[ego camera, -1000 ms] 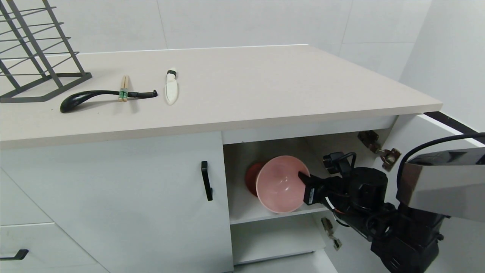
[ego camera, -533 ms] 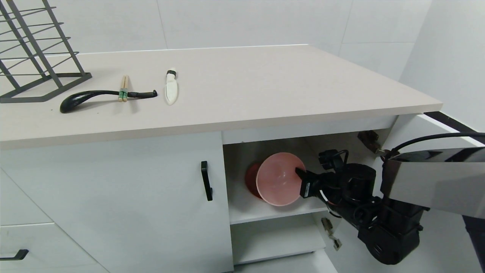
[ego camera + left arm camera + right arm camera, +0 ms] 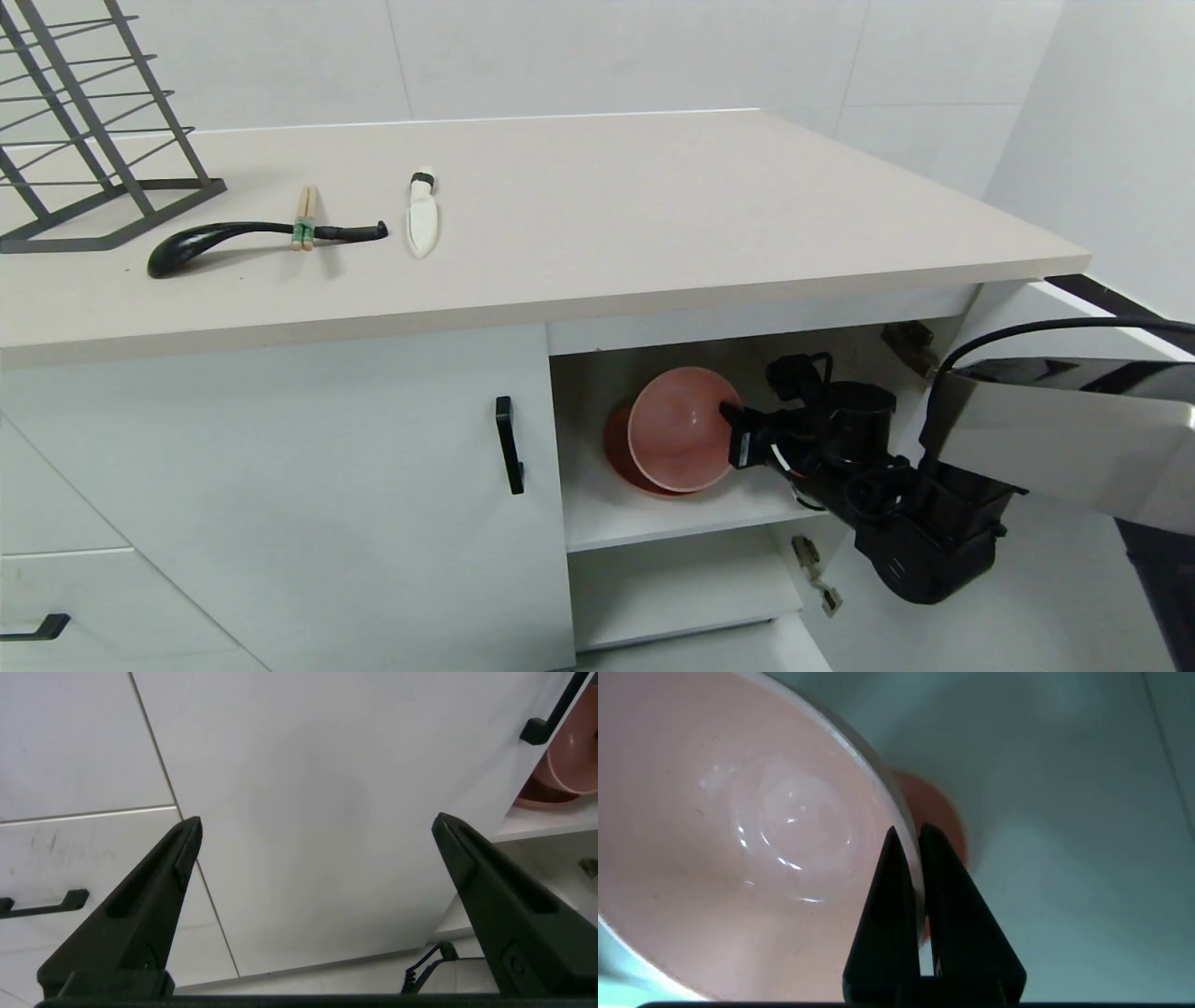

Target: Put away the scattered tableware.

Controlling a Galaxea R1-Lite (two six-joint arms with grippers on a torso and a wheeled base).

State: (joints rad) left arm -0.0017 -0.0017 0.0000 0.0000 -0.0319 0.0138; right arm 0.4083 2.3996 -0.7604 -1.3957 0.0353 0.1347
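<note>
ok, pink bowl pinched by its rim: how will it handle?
Probably rigid and light: the right claw holds the pink bowl by a rim pinch alone. Glossy, so it may slip. Tilted on edge, it could roll if released.

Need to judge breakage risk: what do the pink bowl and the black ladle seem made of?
Pink bowl: smooth, glossy and thin-rimmed, with soft highlights inside. Probably plastic or melamine, though glazed ceramic can't be excluded. Black ladle: uniform shiny black, likely plastic or lacquered wood; the look doesn't settle which.
</note>
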